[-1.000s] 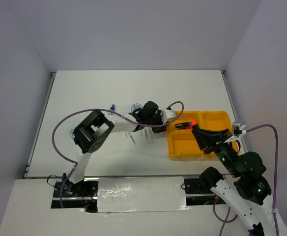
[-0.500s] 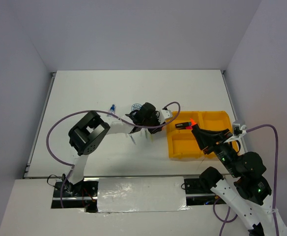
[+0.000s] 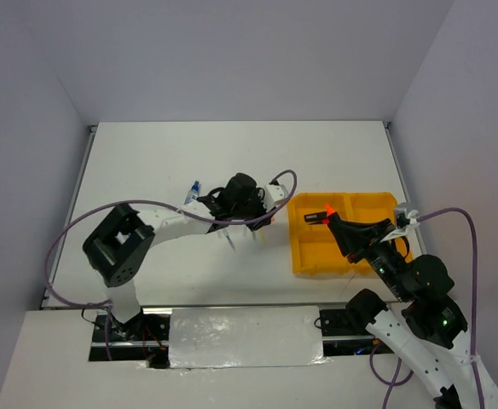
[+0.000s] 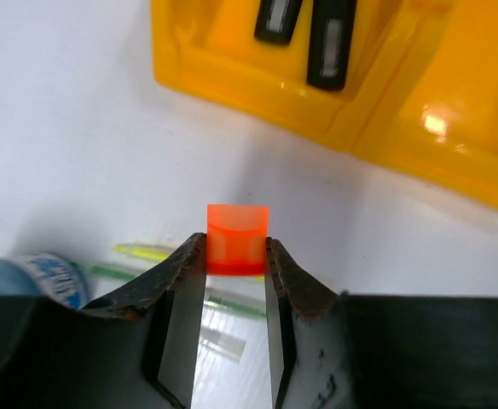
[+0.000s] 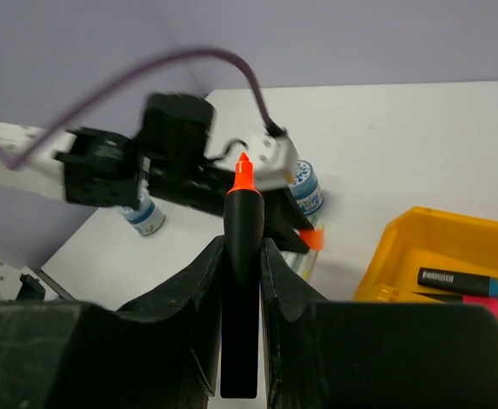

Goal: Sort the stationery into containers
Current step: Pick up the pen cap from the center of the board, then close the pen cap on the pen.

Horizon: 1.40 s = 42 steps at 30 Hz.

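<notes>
Translucent orange highlighter cap in left end effector (image 4: pixel 234 249), glossy yellow tray (image 4: pixel 232 88)

Tray (image 3: pixel 307 257): orange-yellow, four compartments, lying flat. Two black highlighters (image 4: pixel 329 47) lie side by side in a left-side compartment.

Orange-tipped highlighter (image 5: pixel 242 209): clamped in right gripper (image 5: pixel 242 251), held above tray's left half, tip pointing left.

Orange highlighter cap: pinched in left gripper (image 4: pixel 236 251), just outside tray's left wall.

Thin pens (image 4: pixel 142 251): green and yellow, on table left of tray.

Blue-white pots (image 5: pixel 307 189): farther left of tray.

Blue-capped bottle (image 3: pixel 194 189): well left of tray.
</notes>
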### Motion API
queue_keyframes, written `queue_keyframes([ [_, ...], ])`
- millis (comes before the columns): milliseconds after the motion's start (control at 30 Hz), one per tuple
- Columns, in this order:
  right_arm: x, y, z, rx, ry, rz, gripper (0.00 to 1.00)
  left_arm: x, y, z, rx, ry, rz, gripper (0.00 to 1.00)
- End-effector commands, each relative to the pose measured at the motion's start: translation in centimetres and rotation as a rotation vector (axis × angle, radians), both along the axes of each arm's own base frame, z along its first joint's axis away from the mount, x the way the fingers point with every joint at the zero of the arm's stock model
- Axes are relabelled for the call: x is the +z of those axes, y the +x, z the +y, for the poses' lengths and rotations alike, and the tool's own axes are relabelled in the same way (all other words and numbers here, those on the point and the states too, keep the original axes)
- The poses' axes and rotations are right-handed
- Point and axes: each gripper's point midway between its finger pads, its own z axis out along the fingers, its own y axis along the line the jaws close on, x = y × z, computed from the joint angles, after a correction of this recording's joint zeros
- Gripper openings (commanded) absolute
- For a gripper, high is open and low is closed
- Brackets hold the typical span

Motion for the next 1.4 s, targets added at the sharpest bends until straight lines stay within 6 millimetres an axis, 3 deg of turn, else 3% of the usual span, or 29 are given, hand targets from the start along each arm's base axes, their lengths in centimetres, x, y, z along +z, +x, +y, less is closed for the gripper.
queue_keyframes([
  [0, 1.2, 0.4, 0.7, 0.021, -0.003, -0.032, 0.00, 7.1, -0.8, -0.1, -0.027, -0.121, -0.081, 0.14],
  [33, 1.0, 0.5, 1.4, 0.050, -0.006, -0.025, 0.00, 9.4, -1.1, 0.4, -0.022, -0.149, -0.113, 0.14],
  [67, 0.9, 0.6, 1.8, 0.066, -0.010, -0.017, 0.00, 9.6, -1.7, 1.0, -0.014, -0.141, -0.105, 0.14],
  [100, 0.6, 0.8, 2.2, 0.077, -0.017, -0.005, 0.00, 11.7, -1.9, 1.7, 0.015, -0.159, -0.143, 0.14],
  [167, 0.0, 0.7, 4.0, 0.162, -0.050, 0.027, 0.00, 12.9, -2.9, 2.4, 0.044, -0.156, -0.157, 0.14],
  [367, -0.7, -0.8, 7.1, 0.376, -0.152, -0.033, 0.00, 19.5, -9.3, 4.1, -0.018, -0.170, -0.204, 0.22],
  [400, -1.1, -1.3, 7.7, 0.427, -0.170, -0.034, 0.00, 19.1, -10.7, 5.1, -0.045, -0.124, -0.156, 0.23],
  [433, -1.3, -1.3, 7.9, 0.446, -0.192, -0.051, 0.00, 21.2, -12.2, 5.3, -0.104, -0.156, -0.148, 0.23],
  [600, -1.6, -3.0, 9.9, 0.623, -0.230, -0.125, 0.00, 21.9, -17.6, 7.7, -0.286, -0.136, -0.041, 0.25],
  [700, -1.4, -4.7, 10.9, 0.756, -0.238, -0.174, 0.00, 21.0, -20.1, 8.7, -0.364, -0.103, 0.043, 0.24],
  [767, -1.3, -6.1, 11.5, 0.854, -0.223, -0.196, 0.00, 20.6, -20.5, 9.2, -0.374, -0.082, 0.063, 0.24],
  [833, -1.4, -5.5, 11.9, 0.844, -0.191, -0.144, 0.00, 20.9, -20.2, 9.5, -0.356, -0.081, 0.037, 0.24],
  [933, -1.4, -4.9, 12.7, 0.858, -0.126, 0.006, 0.00, 21.1, -19.9, 9.9, -0.350, -0.070, -0.016, 0.24],
  [1067, -1.6, -6.4, 14.0, 0.991, -0.006, 0.193, 0.00, 21.3, -19.0, 10.1, -0.347, -0.067, -0.111, 0.21],
  [1167, -1.9, -6.9, 14.3, 1.028, 0.068, 0.283, 0.00, 21.2, -19.6, 10.2, -0.415, -0.093, -0.175, 0.19],
  [1200, -1.8, -7.6, 14.3, 1.066, 0.089, 0.328, 0.00, 22.2, -19.6, 10.2, -0.424, -0.129, -0.230, 0.19],
  [1367, -1.2, -7.6, 14.6, 1.069, 0.169, 0.427, 0.00, 23.0, -20.1, 10.9, -0.449, -0.180, -0.340, 0.19],
])
